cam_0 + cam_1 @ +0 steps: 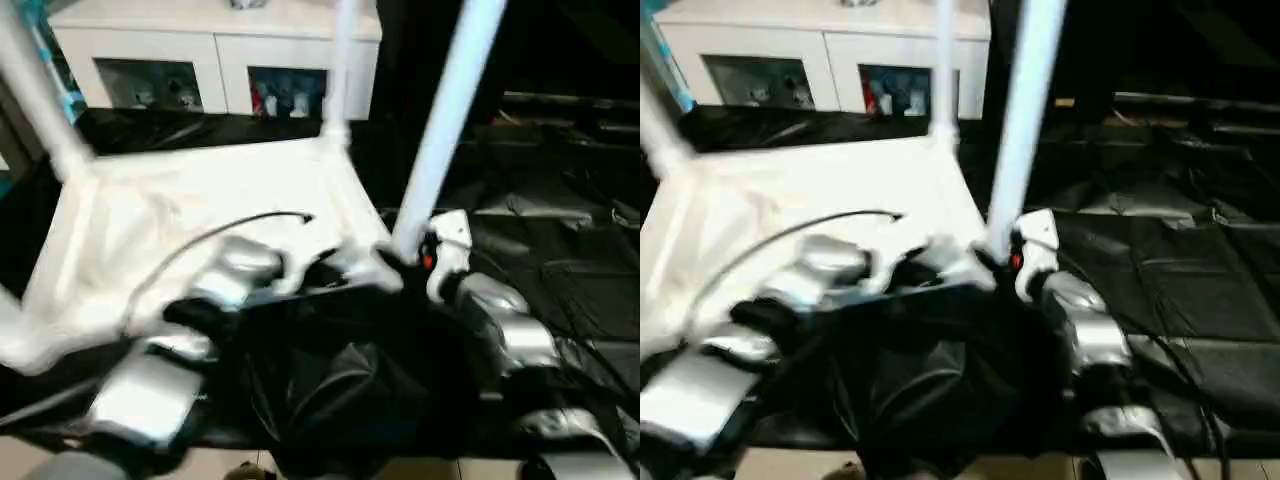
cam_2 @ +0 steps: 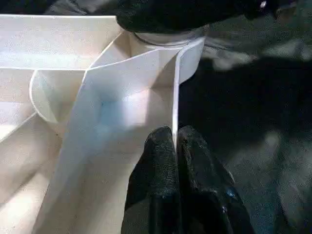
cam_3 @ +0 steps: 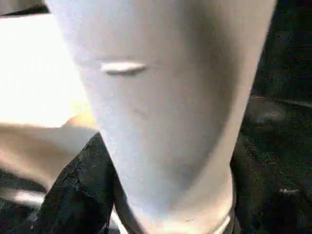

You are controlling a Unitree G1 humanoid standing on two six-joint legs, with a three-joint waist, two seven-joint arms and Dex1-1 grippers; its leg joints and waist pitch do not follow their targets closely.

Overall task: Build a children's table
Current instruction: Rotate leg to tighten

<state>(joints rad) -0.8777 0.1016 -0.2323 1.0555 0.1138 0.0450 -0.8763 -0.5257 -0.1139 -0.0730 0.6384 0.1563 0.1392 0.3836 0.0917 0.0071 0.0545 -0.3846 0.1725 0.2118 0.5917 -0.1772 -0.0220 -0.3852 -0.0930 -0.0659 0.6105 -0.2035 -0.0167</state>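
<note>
Two silver forearms of mine reach forward over black sheeting [image 1: 560, 260]. My left gripper [image 2: 175, 146], near six o'clock, has its jaws pressed together on the thin side wall of the upturned white tabletop [image 1: 190, 210], one finger on each side of the wall. My right gripper [image 1: 405, 262], toward four o'clock from the tabletop's middle, has its jaws apart around the base of a white leg [image 1: 445, 120], which stands in the near right corner socket and leans slightly to the right. The tabletop lies ribbed side up at the centre. Another leg [image 1: 338, 70] stands at its far right corner, and a third [image 1: 35, 95] at ten o'clock. At twelve o'clock stands a white cabinet [image 1: 215, 50] with glass doors.
</note>
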